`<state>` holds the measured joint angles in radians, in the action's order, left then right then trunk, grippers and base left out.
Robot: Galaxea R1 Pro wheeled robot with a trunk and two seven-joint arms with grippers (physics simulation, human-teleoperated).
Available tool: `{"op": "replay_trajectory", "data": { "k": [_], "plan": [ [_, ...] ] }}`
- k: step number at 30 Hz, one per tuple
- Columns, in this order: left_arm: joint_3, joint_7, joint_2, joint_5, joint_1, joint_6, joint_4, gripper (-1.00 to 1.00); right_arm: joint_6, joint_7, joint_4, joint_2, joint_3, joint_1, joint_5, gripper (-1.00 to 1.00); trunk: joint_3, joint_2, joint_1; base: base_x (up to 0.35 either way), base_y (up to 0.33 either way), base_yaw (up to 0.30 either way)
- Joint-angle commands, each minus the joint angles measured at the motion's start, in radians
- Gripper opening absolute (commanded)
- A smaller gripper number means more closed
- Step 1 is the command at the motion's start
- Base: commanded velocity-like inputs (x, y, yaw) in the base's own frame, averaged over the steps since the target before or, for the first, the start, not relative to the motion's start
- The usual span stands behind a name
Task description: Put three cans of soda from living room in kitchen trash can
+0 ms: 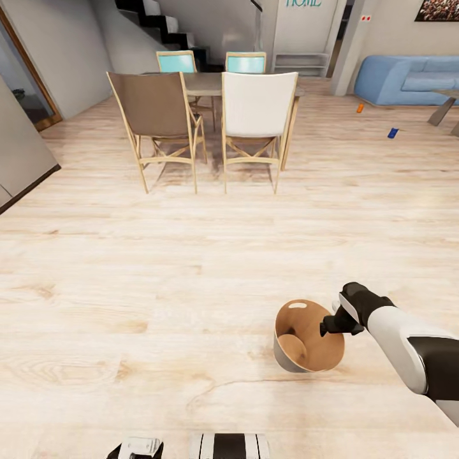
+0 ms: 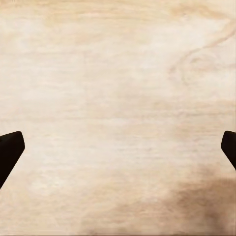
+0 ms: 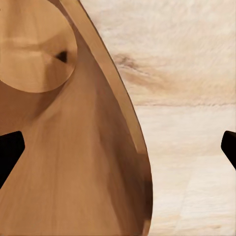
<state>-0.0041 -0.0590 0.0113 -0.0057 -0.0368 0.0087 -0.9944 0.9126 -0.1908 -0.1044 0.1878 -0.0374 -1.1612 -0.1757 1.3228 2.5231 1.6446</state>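
Lower right of your head view, the right gripper (image 1: 326,329) hangs at the rim of the tash can (image 1: 290,363), with bare wood floor (image 1: 159,255) wide open around it. Far off at upper right, an orange can (image 1: 360,108) and a blue can (image 1: 393,132) lie on the floor near the sofa (image 1: 408,80); dining chairs (image 1: 258,127) stand at upper centre.

Across your left wrist view, the left gripper (image 2: 118,150) is spread apart over floor.

Over on your right wrist view, the fingers (image 3: 10,152) stand wide apart, straddling the bin's rim edge, holding nothing.
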Motion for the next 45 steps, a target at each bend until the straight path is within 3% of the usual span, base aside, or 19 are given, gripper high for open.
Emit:
{"op": "replay_trajectory", "data": {
  "k": [1, 8, 12, 25, 26, 40, 45],
  "plan": [
    [0.000, 0.000, 0.000, 0.000, 0.000, 0.000, -0.001, 1.00, 0.000, 0.000, 0.000, 0.000, 0.000, 0.000, 0.000, 1.00, 0.000, 0.000, 0.000, 0.000, 0.000, 0.000],
    [0.001, -0.001, 0.001, 0.001, 0.000, -0.001, -0.003, 1.00, -0.001, 0.000, -0.001, 0.000, 0.000, 0.000, 0.000, 1.00, 0.000, 0.000, 0.000, 0.000, 0.000, 0.000],
    [0.000, -0.001, 0.001, 0.001, 0.000, 0.000, 0.000, 1.00, -0.001, 0.001, -0.001, 0.002, 0.001, 0.000, 0.000, 1.00, 0.015, 0.001, 0.002, 0.000, 0.000, 0.000],
    [0.001, -0.001, 0.001, 0.001, 0.000, -0.002, -0.006, 1.00, -0.002, -0.002, -0.001, 0.000, 0.001, 0.000, 0.002, 1.00, 0.015, 0.001, 0.002, 0.000, 0.000, 0.000],
    [0.001, -0.001, 0.001, 0.001, 0.000, -0.002, -0.006, 1.00, -0.003, -0.003, -0.001, 0.001, 0.001, 0.000, 0.002, -1.00, 0.015, 0.001, 0.002, 0.000, 0.000, 0.000],
    [0.000, -0.001, 0.001, 0.002, 0.000, -0.004, -0.006, 1.00, -0.028, -0.009, -0.001, -0.001, 0.000, 0.000, 0.001, -1.00, 0.015, 0.001, 0.002, 0.000, 0.000, 0.000],
    [-0.003, -0.001, 0.000, -0.003, 0.000, 0.014, -0.004, 1.00, -0.029, -0.010, 0.000, 0.006, 0.002, 0.000, 0.000, -1.00, -0.004, 0.000, 0.000, 0.000, 0.000, 0.000]
  ]
}}
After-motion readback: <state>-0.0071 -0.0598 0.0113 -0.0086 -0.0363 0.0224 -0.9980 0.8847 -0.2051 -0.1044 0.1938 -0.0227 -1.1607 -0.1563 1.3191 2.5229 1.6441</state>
